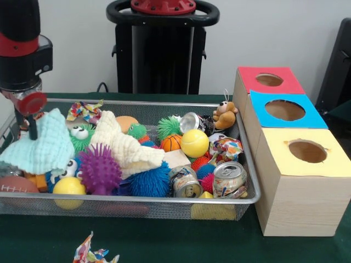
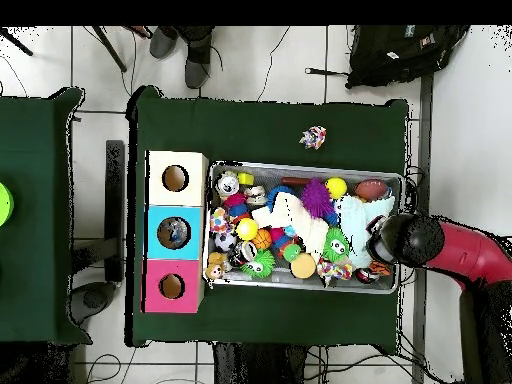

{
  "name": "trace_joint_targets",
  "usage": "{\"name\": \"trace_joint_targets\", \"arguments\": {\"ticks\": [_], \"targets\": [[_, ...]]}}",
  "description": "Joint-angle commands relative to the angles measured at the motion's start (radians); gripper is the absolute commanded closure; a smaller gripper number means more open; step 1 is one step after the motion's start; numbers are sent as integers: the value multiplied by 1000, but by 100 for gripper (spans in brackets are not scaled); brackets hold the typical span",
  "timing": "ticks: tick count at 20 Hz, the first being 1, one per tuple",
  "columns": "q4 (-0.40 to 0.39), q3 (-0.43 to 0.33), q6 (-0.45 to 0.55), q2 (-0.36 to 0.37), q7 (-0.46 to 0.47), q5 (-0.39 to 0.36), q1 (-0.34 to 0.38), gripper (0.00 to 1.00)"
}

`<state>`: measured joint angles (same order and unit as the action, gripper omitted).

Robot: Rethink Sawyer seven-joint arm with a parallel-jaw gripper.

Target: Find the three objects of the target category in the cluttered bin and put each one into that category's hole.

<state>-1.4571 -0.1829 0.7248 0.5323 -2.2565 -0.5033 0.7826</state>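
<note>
Pale mint waffle-weave cloth (image 1: 41, 143) is draped at the wire mesh bin (image 1: 131, 207) end far from the three holed wooden boxes (image 1: 299, 181). Gripper (image 1: 30, 129) is on it; whether the jaws are pinching a fold, cannot tell. Soft, light, floppy: best pinched at a raised ridge.

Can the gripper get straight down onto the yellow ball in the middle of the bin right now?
Probably yes. The yellow ball lies on top of the clutter with nothing covering it. The gripper sits at the other end of the bin, over the mint cloth, so it must travel across first.
</note>
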Motion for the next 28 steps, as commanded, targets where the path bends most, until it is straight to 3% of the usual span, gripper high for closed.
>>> {"name": "trace_joint_targets", "arguments": {"ticks": [1, 8, 16, 22, 28], "targets": [[-86, -128, -31, -46, 170, 16, 25, 0], [-82, -160, -94, -77, 112, 18, 14, 0], [-7, -145, -173, -163, 43, -11, -42, 0], [29, -142, -206, -200, -1, 10, -86, 0], [56, -176, -215, -247, 14, 43, -90, 0]]}}
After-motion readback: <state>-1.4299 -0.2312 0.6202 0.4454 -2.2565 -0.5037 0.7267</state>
